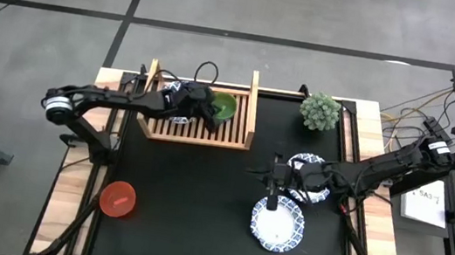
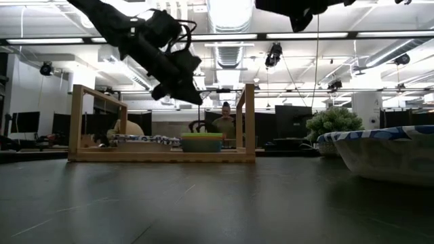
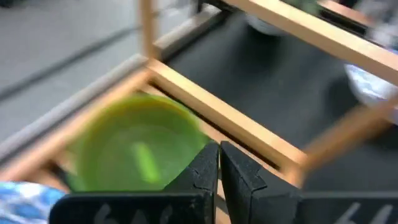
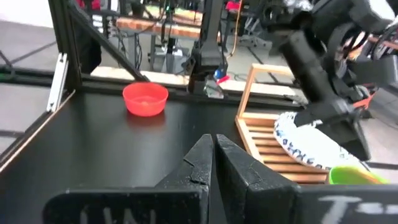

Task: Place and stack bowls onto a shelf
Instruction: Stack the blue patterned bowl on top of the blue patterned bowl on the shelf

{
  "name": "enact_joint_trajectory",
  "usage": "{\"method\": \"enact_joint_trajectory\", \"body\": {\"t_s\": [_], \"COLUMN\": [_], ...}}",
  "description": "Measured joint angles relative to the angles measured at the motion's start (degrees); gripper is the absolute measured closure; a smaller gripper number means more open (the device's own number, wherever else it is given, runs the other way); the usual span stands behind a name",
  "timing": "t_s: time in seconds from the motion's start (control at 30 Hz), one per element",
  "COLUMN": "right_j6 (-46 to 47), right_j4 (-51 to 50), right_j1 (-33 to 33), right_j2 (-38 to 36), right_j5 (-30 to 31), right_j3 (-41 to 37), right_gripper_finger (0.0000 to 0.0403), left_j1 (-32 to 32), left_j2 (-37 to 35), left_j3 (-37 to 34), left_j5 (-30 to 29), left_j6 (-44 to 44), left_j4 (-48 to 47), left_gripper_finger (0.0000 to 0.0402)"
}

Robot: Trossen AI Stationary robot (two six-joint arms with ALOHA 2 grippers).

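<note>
i found the right gripper (image 1: 271, 205) pinched empty just over a patterned bowl (image 1: 278, 225); i judged it must open, then descend squarely on the rim.

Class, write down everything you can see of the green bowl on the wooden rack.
The green bowl is small, round and plain, looking like smooth plastic, brighter inside. It sits upright and empty on the slats of the wooden shelf, toward its right end, beside a white bowl with a blue pattern. The left gripper, shut, hangs over its near rim; whether it touches cannot be told. In the low view the bowl shows as a low green band between the rails.
</note>
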Motion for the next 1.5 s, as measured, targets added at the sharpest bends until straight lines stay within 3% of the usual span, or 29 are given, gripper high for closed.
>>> {"method": "enact_joint_trajectory", "body": {"t_s": [0.23, 0.57, 0.9, 1.03, 1.23, 1.4, 1.5], "right_j6": [2.6, 0.3, -1.6, -1.5, 1.4, 8.7, 12.4], "right_j4": [-6.2, -9.3, -12.0, -12.1, -12.9, -24.6, -34.9], "right_j1": [0.0, -0.2, -1.9, -2.1, -2.1, -2.1, -2.1], "right_j2": [0.0, -0.5, -4.0, -5.1, -6.7, -8.3, -7.9], "right_j5": [0.1, 0.7, 1.6, 1.6, 1.5, 0.9, -4.5], "right_j3": [0.0, 0.0, 0.0, 0.0, 0.0, 3.4, 7.0], "right_gripper_finger": [0.0394, 0.0394, 0.0394, 0.0394, 0.0394, 0.0394, 0.0394], "left_j1": [-6.6, -22.1, -35.5, -38.5, -39.8, -39.8, -39.8], "left_j2": [-0.7, -1.5, -1.5, -1.4, -1.4, -1.3, -1.4], "left_j3": [0.6, 7.3, 12.8, 13.5, 13.5, 13.5, 13.4], "left_j5": [6.8, 6.9, 6.9, 5.7, 1.2, -2.6, -3.9], "left_j6": [-6.1, -15.8, -34.9, -36.1, -28.9, -24.4, -22.5], "left_j4": [-8.8, -34.5, -54.2, -53.8, -46.2, -38.9, -36.6], "left_gripper_finger": [0.0402, 0.0402, 0.0402, 0.0402, 0.0402, 0.0402, 0.0402]}}
